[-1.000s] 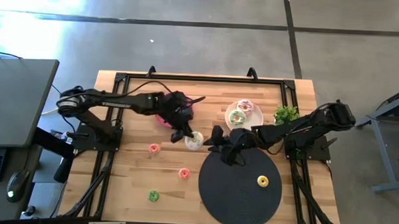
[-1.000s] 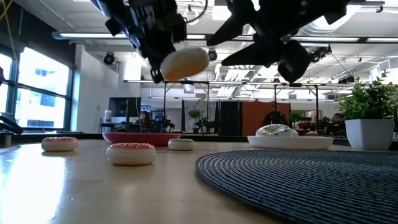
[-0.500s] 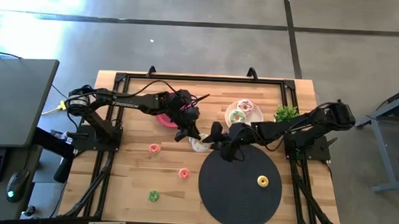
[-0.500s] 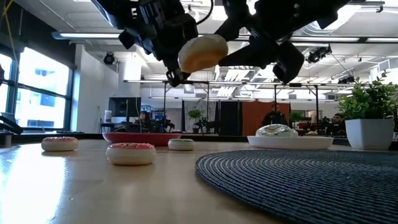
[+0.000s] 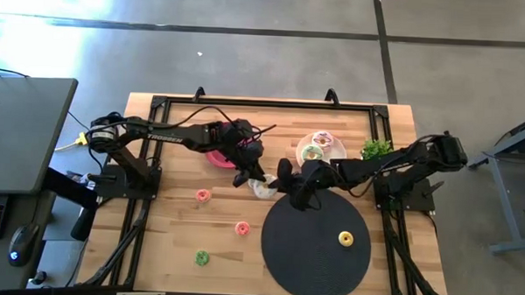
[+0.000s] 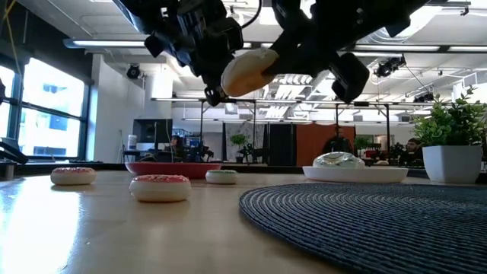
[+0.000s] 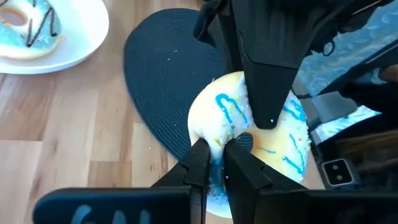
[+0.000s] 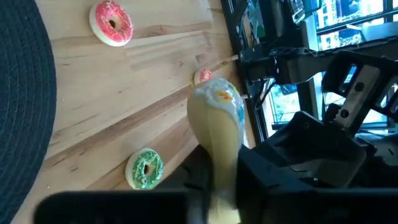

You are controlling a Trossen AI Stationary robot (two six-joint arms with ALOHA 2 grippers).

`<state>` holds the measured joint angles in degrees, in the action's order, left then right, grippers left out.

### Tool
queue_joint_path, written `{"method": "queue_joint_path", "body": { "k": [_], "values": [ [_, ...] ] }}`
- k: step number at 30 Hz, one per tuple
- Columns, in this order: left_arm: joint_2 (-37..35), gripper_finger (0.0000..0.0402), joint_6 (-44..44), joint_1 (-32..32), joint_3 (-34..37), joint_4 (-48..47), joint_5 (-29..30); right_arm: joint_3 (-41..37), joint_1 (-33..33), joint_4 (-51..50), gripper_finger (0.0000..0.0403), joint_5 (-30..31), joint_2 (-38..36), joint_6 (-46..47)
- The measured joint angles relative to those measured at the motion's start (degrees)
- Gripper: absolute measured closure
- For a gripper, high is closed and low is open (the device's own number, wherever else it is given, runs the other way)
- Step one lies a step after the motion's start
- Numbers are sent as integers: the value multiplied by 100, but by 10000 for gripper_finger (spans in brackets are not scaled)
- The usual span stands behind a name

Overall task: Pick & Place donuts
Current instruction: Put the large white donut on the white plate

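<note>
A cream donut with blue frosting (image 5: pixel 263 188) hangs in the air above the wood, between the pink plate (image 5: pixel 215 157) and the black round mat (image 5: pixel 316 247). My left gripper (image 5: pixel 249 178) is shut on it from the left, and my right gripper (image 5: pixel 283 180) is shut on it from the right. Three small donuts lie flat on the wood: orange-pink (image 5: pixel 203 195), pink (image 5: pixel 242 227) and green (image 5: pixel 203 257). A yellow donut (image 5: pixel 345 239) lies on the mat. Two frosted donuts (image 5: pixel 315 149) sit on the white plate (image 5: pixel 336 155). My left gripper pinches the donut's ring (image 7: pixel 214 146) between its two fingers, on the side nearest its wrist, next to the hole. The donut is lifted clear of the table. My right gripper pinches the donut across its two flat faces (image 8: pixel 219 134). One finger (image 7: pixel 268 93) lies over the frosted face and reaches to the hole. It comes from the table's right side.
A potted plant (image 5: pixel 376 150) stands at the far right beside the white plate. The black frame (image 5: pixel 264 104) runs along the table's far edge. Bare wood lies at the near left around the small donuts.
My left gripper has carried the donut a little toward the table's right edge, still clear of the wood. My right gripper has stayed almost in place and has shut on the donut, so both grippers now hold it.
</note>
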<state>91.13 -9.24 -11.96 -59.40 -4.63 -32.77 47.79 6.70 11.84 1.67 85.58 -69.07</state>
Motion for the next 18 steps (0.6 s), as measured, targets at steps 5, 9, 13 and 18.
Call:
{"method": "queue_joint_path", "body": {
  "k": [5,9,13,18],
  "values": [
    [-2,308,353,0,-7,-173,256,-1,3,-305,390,-53,0,244],
    [-2,239,364,-8,-7,-207,773,-7,13,-531,367,48,-1,1272],
    [-2,182,719,-5,-7,-405,1462,-6,11,-972,358,1331,-2,3247],
    [-2,151,1048,-8,-4,-630,2073,-4,50,-2715,380,3907,-4,5085]
  ]
}}
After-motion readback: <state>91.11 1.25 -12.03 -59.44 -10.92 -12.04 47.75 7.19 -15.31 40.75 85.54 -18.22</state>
